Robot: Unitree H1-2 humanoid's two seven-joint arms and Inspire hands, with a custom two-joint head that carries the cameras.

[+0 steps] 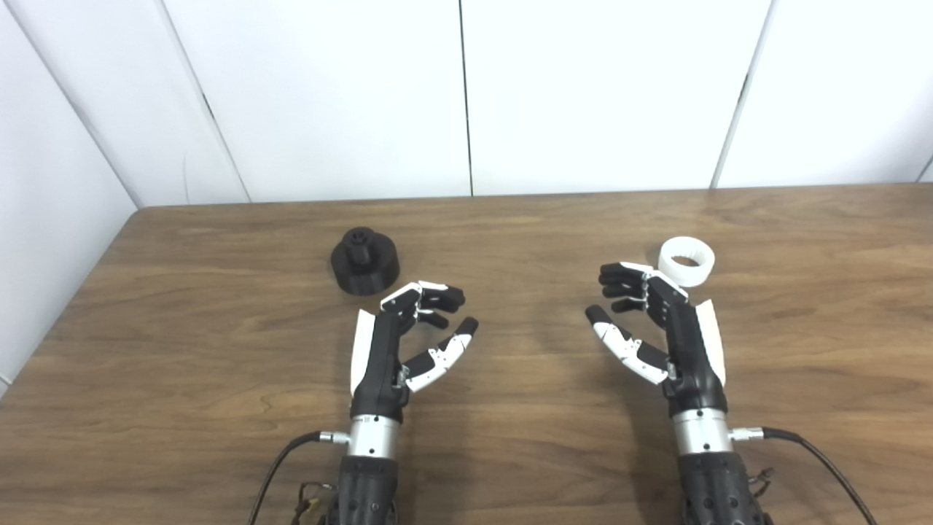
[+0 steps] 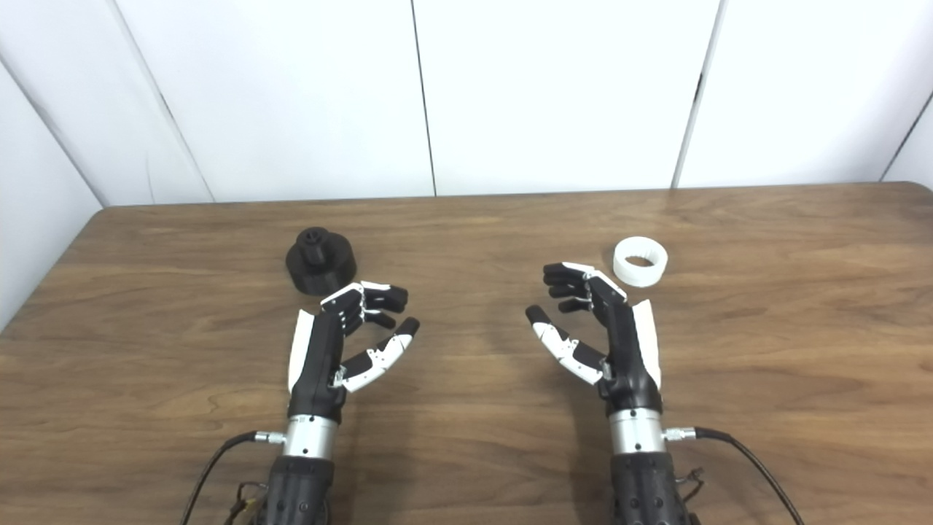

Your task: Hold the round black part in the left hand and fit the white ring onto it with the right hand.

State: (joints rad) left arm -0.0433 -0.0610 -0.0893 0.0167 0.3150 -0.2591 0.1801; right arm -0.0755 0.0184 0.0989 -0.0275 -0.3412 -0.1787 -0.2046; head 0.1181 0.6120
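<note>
Resting on the brown wood-grain table [image 1: 510, 452], the round black plastic part [image 1: 364, 261] with its raised central stub sits toward the far left, upright and untouched. The left hand [image 1: 397, 343] lies just in front of and to the right of it, palm turned inward, fingers [image 1: 436, 297] curled loosely with the thumb held apart from them, holding nothing. Across the table, the short white plastic ring [image 1: 686, 261] stands with its opening facing up, near the far right. The right hand [image 1: 656, 324] sits just in front of and to the left of the ring, close to it but gripping nothing, its fingers [image 1: 619, 286] bent inward and its thumb spread away below them. Both hands face each other, well apart.
</note>
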